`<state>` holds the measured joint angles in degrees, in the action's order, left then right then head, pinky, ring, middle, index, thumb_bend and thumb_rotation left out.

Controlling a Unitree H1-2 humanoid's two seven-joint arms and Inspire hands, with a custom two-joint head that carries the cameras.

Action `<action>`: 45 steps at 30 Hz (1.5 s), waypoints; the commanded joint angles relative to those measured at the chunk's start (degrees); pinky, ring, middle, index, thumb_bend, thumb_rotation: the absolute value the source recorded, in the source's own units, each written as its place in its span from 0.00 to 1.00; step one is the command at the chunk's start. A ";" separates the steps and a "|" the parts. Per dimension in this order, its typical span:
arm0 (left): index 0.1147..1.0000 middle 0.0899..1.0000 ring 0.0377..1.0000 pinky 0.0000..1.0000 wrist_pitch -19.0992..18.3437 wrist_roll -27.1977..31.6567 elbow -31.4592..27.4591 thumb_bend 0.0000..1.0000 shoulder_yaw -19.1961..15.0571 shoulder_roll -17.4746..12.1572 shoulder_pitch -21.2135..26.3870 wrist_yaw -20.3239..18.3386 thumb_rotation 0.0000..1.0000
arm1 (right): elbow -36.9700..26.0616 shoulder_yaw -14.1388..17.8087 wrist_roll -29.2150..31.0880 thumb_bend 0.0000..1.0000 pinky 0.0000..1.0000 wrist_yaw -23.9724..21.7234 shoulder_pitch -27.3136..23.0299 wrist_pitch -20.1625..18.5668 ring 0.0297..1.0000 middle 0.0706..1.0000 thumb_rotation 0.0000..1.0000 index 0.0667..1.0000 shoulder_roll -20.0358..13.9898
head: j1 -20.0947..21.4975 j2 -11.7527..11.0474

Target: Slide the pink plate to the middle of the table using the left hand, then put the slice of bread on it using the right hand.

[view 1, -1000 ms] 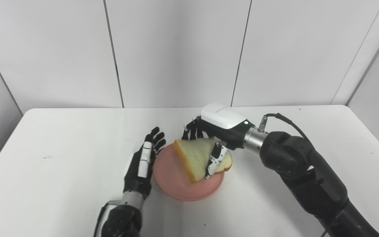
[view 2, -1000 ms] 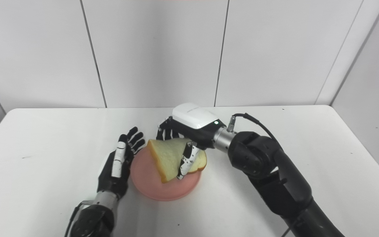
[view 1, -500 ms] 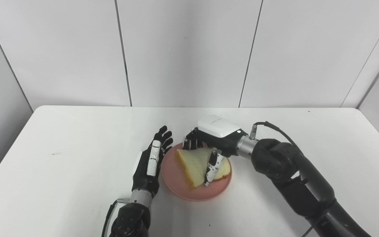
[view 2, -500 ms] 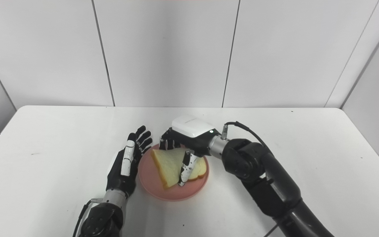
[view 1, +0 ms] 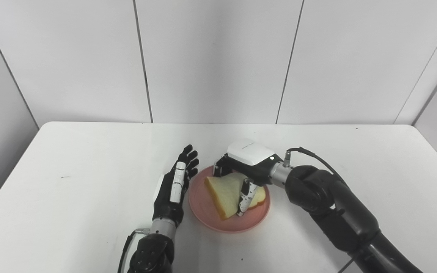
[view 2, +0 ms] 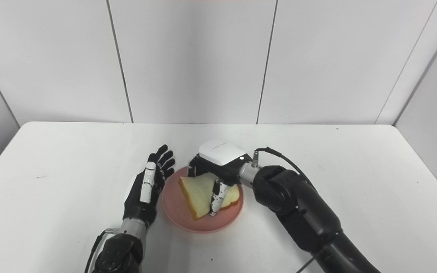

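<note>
slice of bread [view 1: 226, 191] is down over the pink plate [view 1: 203, 197], lying across its right half, pointed corner toward the front-left, long crust edge toward the left. looks low enough to be resting on the plate, can't confirm full contact under the hand

right hand [view 1: 247, 168] is clamped on the bread: thumb [view 1: 244, 197] pressed on the near face, other fingers curled behind the far edge, white back shell directly above the slice. so the bread sits under and slightly left-front of the palm; its long axis runs roughly front-left to back-right, across the line of the forearm

plate sits about mid-table [view 1: 70, 159], a bit toward the front. slide step reads as done

left hand [view 1: 173, 187] is empty, fingers straight and spread, standing on edge just beside the plate's left rim, touching or nearly so, can't tell which

judgement: placing step, near the end. what's left is releasing and backing out. key relation: hand is above and right of the slice, so exit should go up and right, away from the slice; thumb lifts off first or it'll drag the bread off the right rim
</note>
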<state>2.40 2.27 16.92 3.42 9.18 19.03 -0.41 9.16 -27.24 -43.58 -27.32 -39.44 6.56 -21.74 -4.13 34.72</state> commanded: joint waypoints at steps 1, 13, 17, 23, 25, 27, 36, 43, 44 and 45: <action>0.88 0.92 0.91 0.92 0.97 -0.12 -0.35 0.70 -0.06 0.70 1.32 0.46 0.99 | -1.48 0.09 -1.11 0.66 0.65 1.85 -2.20 2.30 0.71 0.72 0.37 0.70 -0.59 | 0.03 -0.04; 0.88 0.93 0.93 0.92 1.58 0.19 -0.45 0.70 -0.60 0.58 1.38 0.57 0.98 | -6.59 0.61 -3.21 0.84 0.83 1.06 -0.15 1.51 0.89 0.90 0.63 0.90 -2.14 | 0.25 0.00; 0.88 0.92 0.93 0.92 1.49 0.05 -0.82 0.70 -0.88 0.65 1.32 0.89 0.98 | -9.02 1.32 -2.47 0.86 0.92 0.34 0.83 1.81 0.92 0.93 0.66 0.94 -3.12 | 0.37 0.02; 0.89 0.92 0.93 0.93 1.99 0.30 -0.78 0.69 -1.21 0.70 1.32 0.85 0.98 | -11.89 2.47 -0.99 0.84 0.95 -2.44 1.70 0.96 0.94 0.94 0.64 0.96 -4.31 | 0.43 -0.01; 0.89 0.93 0.93 0.93 2.05 0.21 -0.87 0.69 -1.38 0.74 1.35 1.09 0.98 | -13.32 3.45 -0.04 0.84 0.95 -3.44 2.35 0.19 0.95 0.95 0.63 0.97 -4.76 | 0.41 -0.10; 0.89 0.92 0.93 0.93 2.15 0.17 -1.07 0.69 -1.59 0.82 1.32 1.37 0.98 | -14.84 4.85 1.55 0.83 0.95 -4.53 3.24 -1.15 0.97 0.96 0.64 0.98 -5.02 | 0.42 -0.13; 0.90 0.93 0.93 0.93 2.20 0.50 -1.59 0.69 -1.97 0.61 1.15 1.54 0.98 | -14.28 16.28 14.27 0.78 0.94 1.85 11.66 -1.97 0.99 1.00 0.60 0.98 -1.96 | 0.44 -0.02; 0.90 0.94 0.94 0.94 2.72 1.01 -2.03 0.68 -1.96 -0.09 0.73 0.76 0.98 | -11.41 23.52 22.03 0.71 0.89 13.23 19.06 -0.26 1.00 1.00 0.69 1.00 5.84 | 1.33 0.02; 0.89 0.94 0.94 0.94 2.78 0.99 -2.17 0.68 -1.91 -0.17 0.63 0.69 0.98 | -10.61 24.23 22.82 0.71 0.91 15.16 19.88 0.61 1.00 1.00 0.72 1.00 7.29 | 1.36 0.02; 0.89 0.94 0.94 0.94 2.78 0.92 -2.35 0.68 -1.84 -0.29 0.51 0.65 0.97 | -9.84 24.67 23.79 0.70 0.91 16.61 20.48 1.57 1.00 1.00 0.75 1.00 8.51 | 1.46 0.06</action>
<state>3.52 2.88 16.69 1.51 9.03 18.78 0.97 -0.23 -3.42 -21.82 -14.27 -17.91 5.07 -14.61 -2.64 34.80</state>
